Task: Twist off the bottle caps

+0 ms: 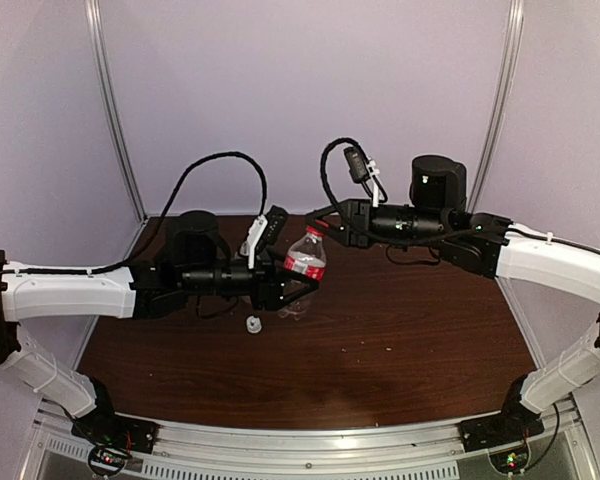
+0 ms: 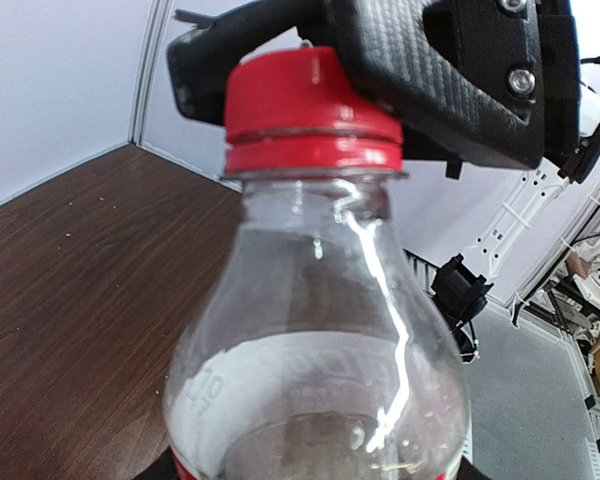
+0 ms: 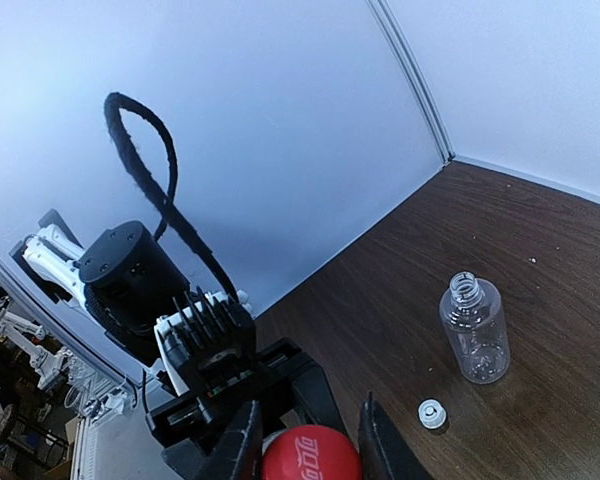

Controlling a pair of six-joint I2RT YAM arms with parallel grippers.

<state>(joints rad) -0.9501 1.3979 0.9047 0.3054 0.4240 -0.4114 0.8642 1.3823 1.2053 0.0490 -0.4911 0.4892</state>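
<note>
The likeliest trouble from here is the clear plastic bottle with the red label band point(image 1: 306, 262) turning along with its cap. It hangs tilted in the air above the dark wooden table point(image 1: 410, 340). The left gripper point(image 1: 296, 290) clasps its smooth, thin lower body at a part-open width, so a firm twist could spin the bottle in that grip or dent the soft wall instead of breaking the thread loose. A second risk is slip: the small round red plastic screw cap point(image 2: 310, 105) is shallow, and fingers seated only on its upper edge could skid off as the wrist rolls. Should the cap or the bottle drop, it would land near the plain clear plastic bottle point(image 3: 475, 328), already bare at the neck, and the small white plastic screw cap point(image 3: 432, 413) lying just beside it on the table. As for the tool, the right gripper point(image 3: 308, 432) is closed on the red plastic screw cap, with one black finger point(image 3: 242, 445) touching it on each side. How far down the cap's side the pads reach I cannot tell for sure, though the left wrist view shows the carbon-patterned finger in front of it and the other behind it. The cap looks fully screwed on, with its ring seated at the neck.
</note>
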